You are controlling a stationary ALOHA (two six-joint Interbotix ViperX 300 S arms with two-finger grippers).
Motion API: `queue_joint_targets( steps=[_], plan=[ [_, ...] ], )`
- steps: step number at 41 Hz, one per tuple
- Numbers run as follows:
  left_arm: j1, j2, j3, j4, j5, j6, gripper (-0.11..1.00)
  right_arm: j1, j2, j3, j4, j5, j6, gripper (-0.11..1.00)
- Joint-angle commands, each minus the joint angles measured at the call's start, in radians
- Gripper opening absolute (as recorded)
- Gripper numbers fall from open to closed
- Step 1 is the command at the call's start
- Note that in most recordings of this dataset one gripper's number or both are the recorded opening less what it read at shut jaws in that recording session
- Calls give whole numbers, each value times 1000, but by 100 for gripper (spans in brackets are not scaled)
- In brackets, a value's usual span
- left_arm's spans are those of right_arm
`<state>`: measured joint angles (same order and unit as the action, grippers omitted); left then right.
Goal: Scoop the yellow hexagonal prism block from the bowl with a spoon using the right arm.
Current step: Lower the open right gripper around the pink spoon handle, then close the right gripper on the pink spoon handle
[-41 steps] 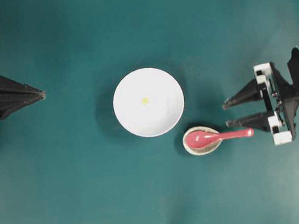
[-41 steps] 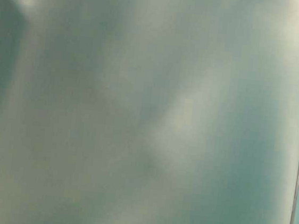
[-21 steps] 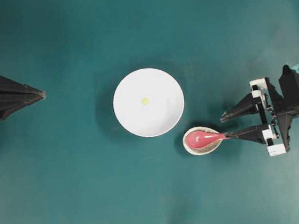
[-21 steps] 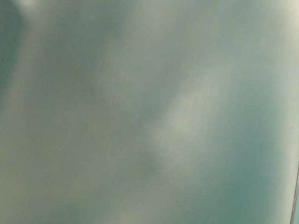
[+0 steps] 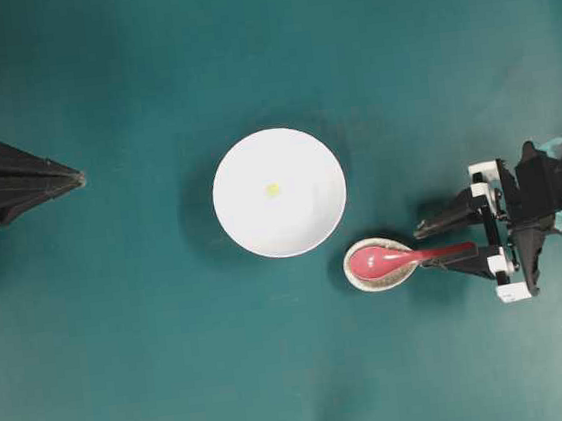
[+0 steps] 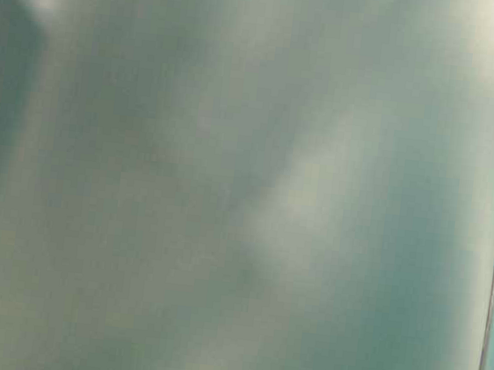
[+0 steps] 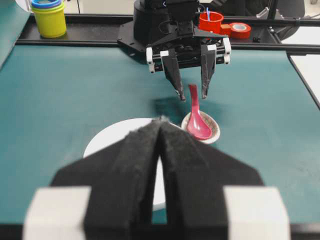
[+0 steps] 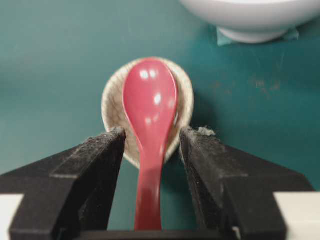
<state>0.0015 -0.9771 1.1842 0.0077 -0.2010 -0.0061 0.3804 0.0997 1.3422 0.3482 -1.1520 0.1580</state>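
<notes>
Right tool (image 8: 150, 140) stands wide open, with its two black fingers (image 8: 97, 165) on either side of the handle of the spoon (image 8: 149, 107); a gap shows between each finger and the handle, so it holds nothing and I see no touching. In the overhead view this right tool (image 5: 427, 245) points toward the left of the picture, and the pink-red handle lies between its tips, nearer to the lower finger. The spoon's scoop rests in the small speckled spoon rest (image 5: 358, 275), which stands on the green table (image 5: 156, 364) just beside the lower right edge of the bowl (image 5: 303, 223). The bowl is white and round, and the yellow hexagonal prism block (image 5: 273, 189) lies inside it, a little left of the centre, well apart from the spoon. The left tool (image 5: 74, 177) is at the left edge of the overhead view, far from the bowl; the left wrist view shows its fingers (image 7: 135, 170) pressed together with nothing between them. Behind the right arm in that view stand a yellow cup (image 7: 50, 20), a red cup (image 7: 211, 21) and a roll of red tape (image 7: 240, 30). The table-level view is only a green blur with a white part at the right edge.
</notes>
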Motion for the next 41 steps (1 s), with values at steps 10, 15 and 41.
queue_joint_targets(
  steps=[10,15,41],
  plan=[
    [2,8,-20,3,-9,0,0,37,25,-11,25,-9,0,48],
    [2,8,-20,3,-9,0,0,40,26,-9,23,-3,0,47],
    [26,9,-20,3,-9,0,0,40,28,9,23,18,-20,47]
  ],
)
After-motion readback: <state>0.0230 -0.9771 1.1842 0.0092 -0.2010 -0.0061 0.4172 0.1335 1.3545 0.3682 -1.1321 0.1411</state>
